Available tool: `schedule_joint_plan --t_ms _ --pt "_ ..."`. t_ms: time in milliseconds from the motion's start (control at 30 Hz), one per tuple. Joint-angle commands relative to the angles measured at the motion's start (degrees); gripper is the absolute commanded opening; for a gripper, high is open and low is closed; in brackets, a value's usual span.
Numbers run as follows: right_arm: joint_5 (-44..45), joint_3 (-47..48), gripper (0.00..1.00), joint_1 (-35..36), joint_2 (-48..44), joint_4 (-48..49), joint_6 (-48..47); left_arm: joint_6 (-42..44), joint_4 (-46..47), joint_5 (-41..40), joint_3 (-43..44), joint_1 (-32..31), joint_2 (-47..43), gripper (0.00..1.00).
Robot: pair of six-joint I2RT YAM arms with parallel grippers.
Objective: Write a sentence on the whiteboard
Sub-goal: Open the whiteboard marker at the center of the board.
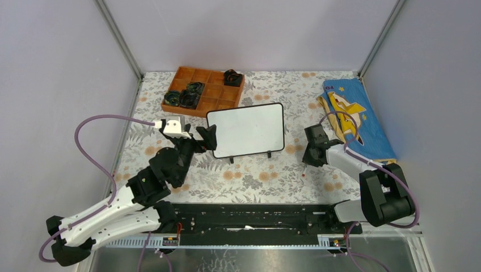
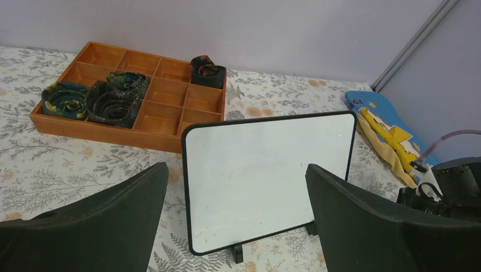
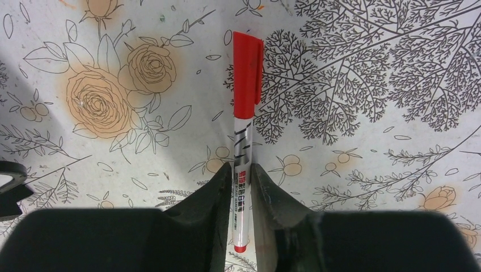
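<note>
Floral tablecloth (image 1: 249,181); whiteboard (image 1: 247,129) stands just beyond the wide-open left claw (image 2: 236,173); right claw (image 3: 238,170) pinches a red marker (image 3: 248,79).

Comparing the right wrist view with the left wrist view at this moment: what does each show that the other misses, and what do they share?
Only the right wrist view: a red-capped marker lying on the table, its barrel flanked closely by the fingers of the right gripper. Only the left wrist view: the whiteboard, upright with no writing visible, the orange tray holding dark rolled items behind it, and a blue cloth. Both: the floral table cover.
</note>
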Motion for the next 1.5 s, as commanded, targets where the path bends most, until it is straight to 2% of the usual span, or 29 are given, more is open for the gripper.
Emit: schedule_joint_plan --t_ms 0,100,233,600,667,733,900,1033,1133,1267,1467 --pt "-1.7 -1.8 0.23 -0.2 1.8 -0.6 -0.5 -0.5 0.4 -0.3 0.2 -0.2 -1.1 0.99" --pt "-1.8 -1.9 0.18 -0.1 1.6 -0.6 -0.6 -0.6 0.5 -0.3 0.1 -0.2 -1.2 0.99" --pt "-1.2 -1.7 0.00 -0.1 -0.6 -1.4 -0.5 -0.7 0.5 0.0 0.0 -0.2 -1.0 0.99" --pt "0.7 6.4 0.00 0.5 -23.0 -14.4 -3.6 -0.7 1.4 -0.6 -0.9 -0.2 -0.4 0.99" --pt "-4.6 8.1 0.00 0.8 -28.8 -13.4 -6.1 -0.7 2.8 -1.0 -1.5 -0.2 -0.5 0.99" --pt "-13.7 9.8 0.00 0.9 -33.8 -10.7 -9.1 -1.2 5.8 -1.0 -2.5 -0.2 -0.8 0.99" --pt "-36.5 13.0 0.00 1.1 -41.5 -0.2 -12.3 -4.2 3.0 10.9 3.4 -0.2 0.7 0.99" --pt "-47.7 14.7 0.00 2.6 -41.7 10.0 -10.3 -6.0 3.0 27.9 8.8 -0.2 1.9 0.99" --pt "-53.5 14.6 0.00 3.5 -40.5 19.0 -6.4 -10.2 8.0 38.2 10.4 -0.2 3.2 0.99" --pt "-58.7 14.6 0.00 5.0 -38.4 29.6 -0.5 -14.7 9.8 45.3 15.1 -0.2 8.3 0.99" --pt "-58.9 16.9 0.00 8.6 -36.3 31.7 -0.1 -18.5 13.5 54.5 21.0 -0.1 15.2 0.99"
